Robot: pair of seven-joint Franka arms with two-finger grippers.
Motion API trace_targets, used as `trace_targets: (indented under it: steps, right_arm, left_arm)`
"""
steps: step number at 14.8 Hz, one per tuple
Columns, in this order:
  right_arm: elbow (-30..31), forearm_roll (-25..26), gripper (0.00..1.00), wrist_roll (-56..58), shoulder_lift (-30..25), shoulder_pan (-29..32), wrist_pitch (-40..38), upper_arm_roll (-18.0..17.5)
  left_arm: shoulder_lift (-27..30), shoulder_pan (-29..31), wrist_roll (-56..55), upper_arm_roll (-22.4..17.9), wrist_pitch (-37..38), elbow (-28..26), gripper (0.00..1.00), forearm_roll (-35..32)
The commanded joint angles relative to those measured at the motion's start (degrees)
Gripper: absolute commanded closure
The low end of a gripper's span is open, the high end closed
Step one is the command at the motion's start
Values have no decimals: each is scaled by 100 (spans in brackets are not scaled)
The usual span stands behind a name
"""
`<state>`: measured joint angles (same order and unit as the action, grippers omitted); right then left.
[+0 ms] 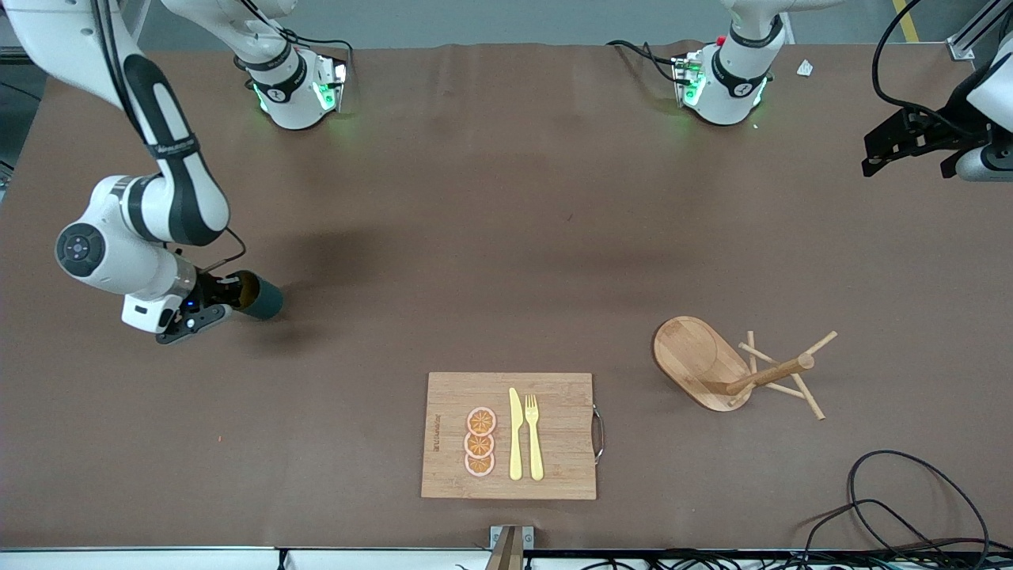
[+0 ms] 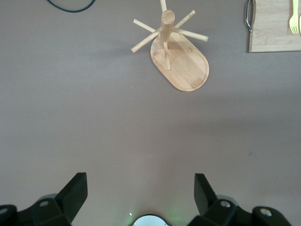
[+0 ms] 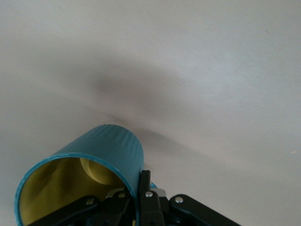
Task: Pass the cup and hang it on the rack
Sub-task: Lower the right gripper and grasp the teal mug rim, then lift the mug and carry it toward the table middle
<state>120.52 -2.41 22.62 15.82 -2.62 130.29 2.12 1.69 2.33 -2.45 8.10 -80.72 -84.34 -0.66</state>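
Right gripper (image 1: 229, 299) pinches teal cup (image 1: 259, 295) by its wall, above the table's right-arm end | left gripper (image 1: 910, 150) spread, waiting over left-arm edge | mug rack (image 1: 716, 364) upright near front edge beside cutting board (image 1: 509, 435) carrying knife (image 1: 515, 434), fork (image 1: 534, 435), orange slices (image 1: 479, 442) | cable (image 1: 902, 507) at front corner.

No readable text, labels or numbers anywhere.

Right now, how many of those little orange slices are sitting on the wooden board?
3, in a short row on the cutting board beside the yellow knife: one farthest from the front camera, one in the middle, one nearest, overlapping slightly.
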Motion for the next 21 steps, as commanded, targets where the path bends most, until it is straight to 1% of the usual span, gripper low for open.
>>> trace_targets:
  steps: [1,4,7,11,13,15,19,21]
  right_arm:
    - [138,-66,100,-1702,-439,-930,-232,7]
    - [-89,-75,100,-3242,-405,-1800,-232,-2]
    - [-546,-84,100,-4824,-221,-2697,-215,7]
    - [-1310,-162,100,-6030,499,-3507,-206,7]
    - [-1810,-356,100,-6278,938,-3745,-223,7]
    - [-2216,-365,100,-6287,1308,-3842,-232,7]
    - [-2796,-365,99,-6252,1906,-4123,-241,16]
    - [-2946,-374,99,-6270,2065,-4176,-232,7]
  left_arm:
    - [24,13,-45,16,57,41,0,-30]
    - [16,22,-45,16,48,50,0,-13]
    - [15,13,-45,16,48,58,0,-21]
    - [7,22,-36,16,48,58,0,-4]
    - [-2,31,-36,16,48,58,0,-13]
    - [-2,31,-18,16,48,58,0,-30]
    - [-72,13,-27,16,21,58,0,-206]
    - [-81,22,-27,25,13,58,0,-197]
